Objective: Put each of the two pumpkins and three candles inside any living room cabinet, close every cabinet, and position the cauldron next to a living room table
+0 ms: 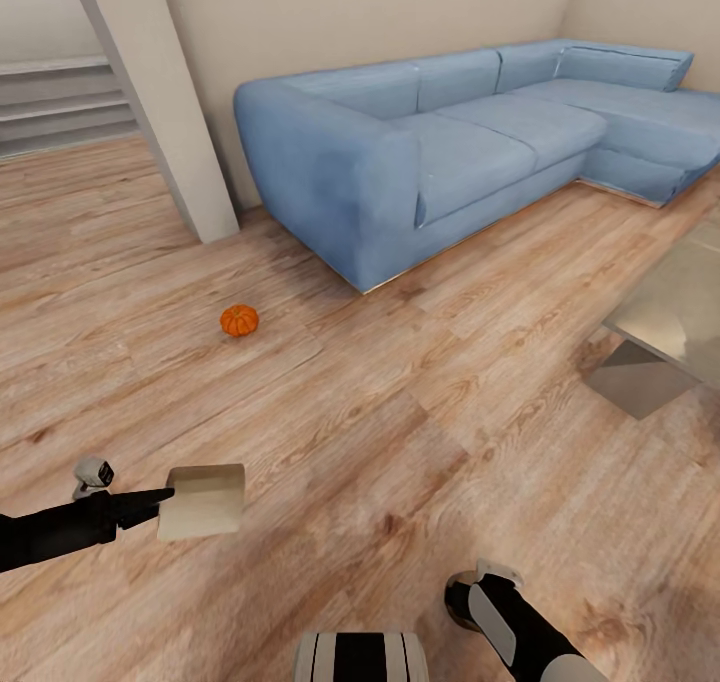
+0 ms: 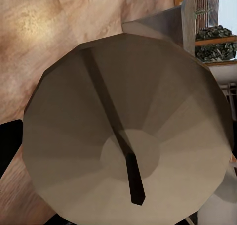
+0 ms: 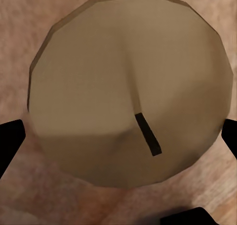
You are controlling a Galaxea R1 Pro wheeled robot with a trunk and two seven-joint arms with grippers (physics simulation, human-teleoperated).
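Ribbed orange pumpkin (image 1: 239,319) on bare wood-plank floor (image 1: 400,432), well apart from blue upholstered sofa (image 1: 450,142); reflective grey worktop (image 1: 680,312) at right edge. Pale beige candle (image 1: 203,501), faceted cylinder with dark wick, clamped by left end effector (image 1: 160,502). Second faceted beige candle (image 3: 131,91) between right end effector's dark fingertips (image 3: 10,141); grip state cannot tell.

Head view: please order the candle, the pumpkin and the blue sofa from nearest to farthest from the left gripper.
1. Candle, held at the left gripper, low on the left.
2. Pumpkin, on the floor, farther ahead.
3. Blue sofa, against the far wall, beyond the pumpkin.
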